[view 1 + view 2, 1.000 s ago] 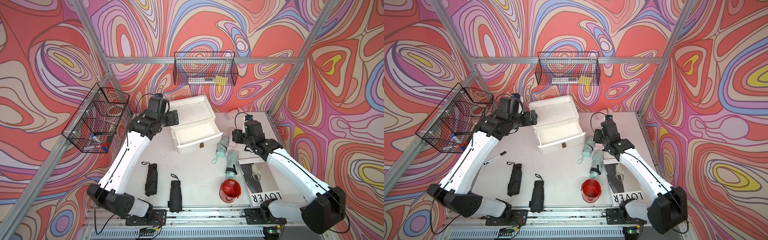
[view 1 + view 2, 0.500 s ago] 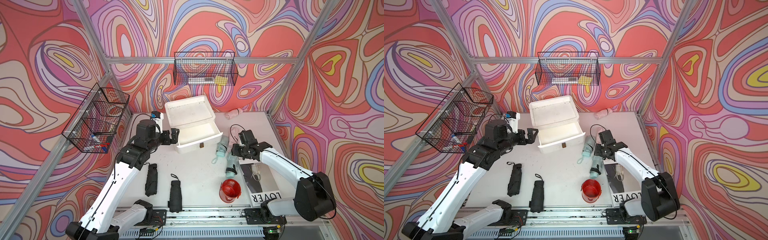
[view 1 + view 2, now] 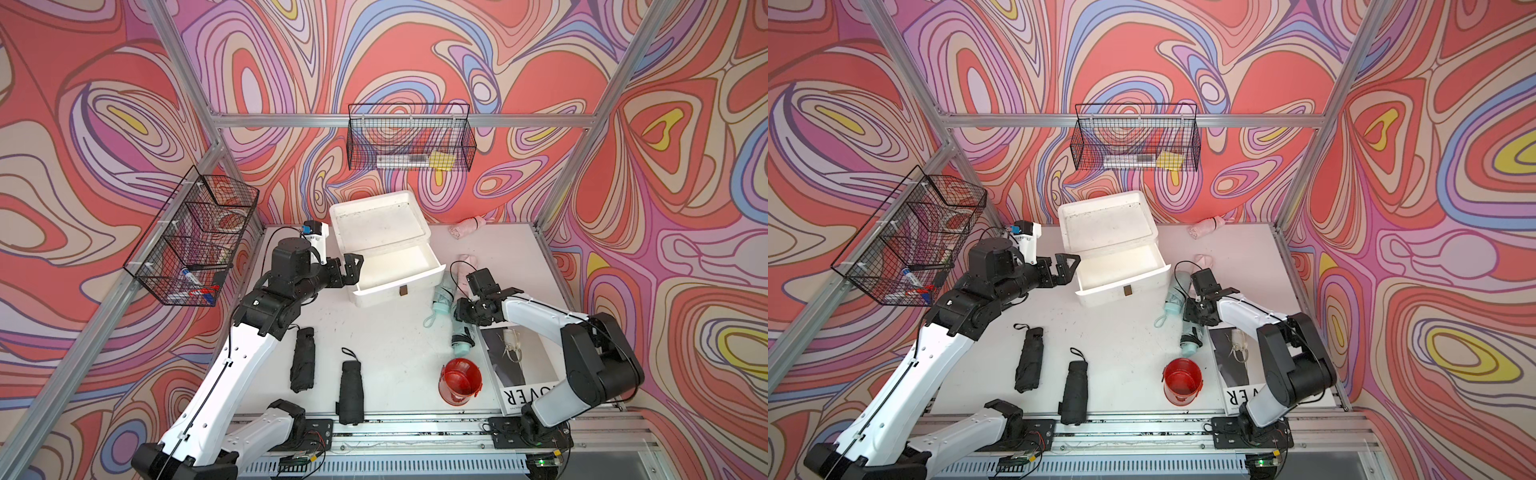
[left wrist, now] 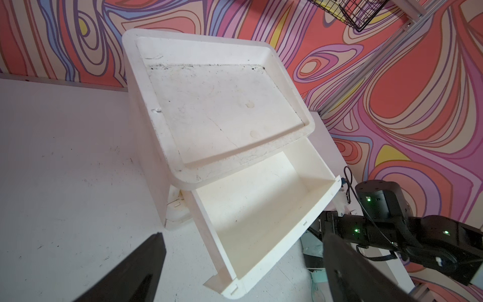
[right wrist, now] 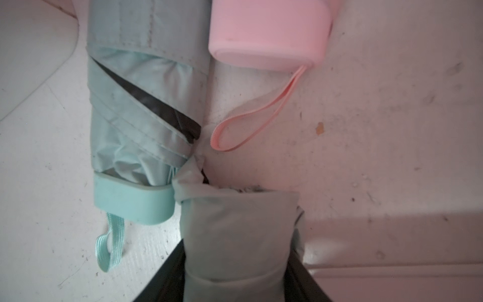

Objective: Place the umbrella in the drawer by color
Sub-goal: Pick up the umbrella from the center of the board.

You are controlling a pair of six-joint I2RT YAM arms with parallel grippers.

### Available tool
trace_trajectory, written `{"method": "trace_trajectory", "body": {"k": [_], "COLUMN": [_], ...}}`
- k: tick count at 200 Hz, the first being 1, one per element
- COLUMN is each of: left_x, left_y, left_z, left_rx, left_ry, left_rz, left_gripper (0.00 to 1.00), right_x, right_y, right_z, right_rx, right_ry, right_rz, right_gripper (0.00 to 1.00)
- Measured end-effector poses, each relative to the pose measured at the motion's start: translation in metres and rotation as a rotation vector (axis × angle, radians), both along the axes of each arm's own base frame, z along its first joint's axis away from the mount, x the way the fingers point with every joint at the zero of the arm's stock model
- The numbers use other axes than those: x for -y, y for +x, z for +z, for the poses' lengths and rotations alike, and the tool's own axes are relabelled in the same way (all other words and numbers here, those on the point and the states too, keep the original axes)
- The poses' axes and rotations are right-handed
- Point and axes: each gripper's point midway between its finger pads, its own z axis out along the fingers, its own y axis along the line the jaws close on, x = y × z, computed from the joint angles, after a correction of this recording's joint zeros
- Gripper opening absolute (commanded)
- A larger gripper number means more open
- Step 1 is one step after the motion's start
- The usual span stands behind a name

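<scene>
Your right hand (image 3: 462, 316) was closing on the sleeved mint umbrella (image 5: 235, 235), flat on the desk (image 3: 386, 332) off the open drawer's (image 3: 374, 296) right front corner, crowded against a second mint umbrella (image 3: 442, 297). Your left hand (image 3: 354, 270) stood wide, just beside the drawer's left edge, not touching.

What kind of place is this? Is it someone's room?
Probably a robot lab booth, not a room: a left arm and right arm mounted by a white table, inside a metal frame with swirly printed walls.

A robotics lab cell is shown: swirl-printed walls (image 3: 415, 62) on an aluminium frame (image 3: 291, 120), arm bases (image 3: 528, 428) bolted to a rail (image 3: 415, 430), a wire basket (image 3: 409, 143) hung beyond the left gripper (image 3: 352, 270).
</scene>
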Motion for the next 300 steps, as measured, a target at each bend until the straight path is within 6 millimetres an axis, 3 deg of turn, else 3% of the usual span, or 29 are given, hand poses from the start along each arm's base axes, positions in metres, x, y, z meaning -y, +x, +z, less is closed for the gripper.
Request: {"method": "trace_trajectory", "body": {"k": [32,63,84,123,153,186,207,245,300], "left_x": [0.003,0.007,0.012,0.024,0.039,0.059,0.080,0.133,0.176], "left_y": [0.002,0.002,0.001,-0.001,-0.006,-0.018,-0.032,-0.062,-0.068], "left_z": [-0.005,-0.007,-0.008,-0.002,0.000,0.008,0.015,0.037,0.013], "left_rx": [-0.021,-0.033,-0.041,-0.018,-0.006,0.006,0.016,0.051,-0.042], "left_ry": [-0.010,-0.019,-0.032,-0.079,-0.129,-0.172,-0.163,-0.099,0.055], "left_rz": [-0.004,-0.026,-0.049,-0.116,-0.197,-0.314,-0.420,-0.674,-0.885], "left_gripper": [0.99,0.99,0.99,0.99,0.98,0.98,0.98,0.97,0.91], "right_x": [-0.001,0.010,0.017,0.022,0.004,-0.026,-0.049,-0.084,-0.105], "right_y": [0.003,-0.003,0.000,-0.003,-0.014,-0.023,-0.028,-0.039,-0.061], "right_z": [0.008,0.035,0.078,0.177,0.243,0.291,0.304,0.301,0.305], "right_rx": [0.035,0.120,0.252,0.550,0.763,0.912,0.939,0.888,0.868], "right_ry": [0.016,-0.005,-0.011,0.033,0.181,0.350,0.459,0.621,0.749], "right_rz": [-0.012,-0.033,-0.034,-0.010,0.073,0.215,0.336,0.527,0.696], "right_gripper": [0.10,0.05,0.05,0.05,0.05,0.06,0.07,0.09,0.10]}}
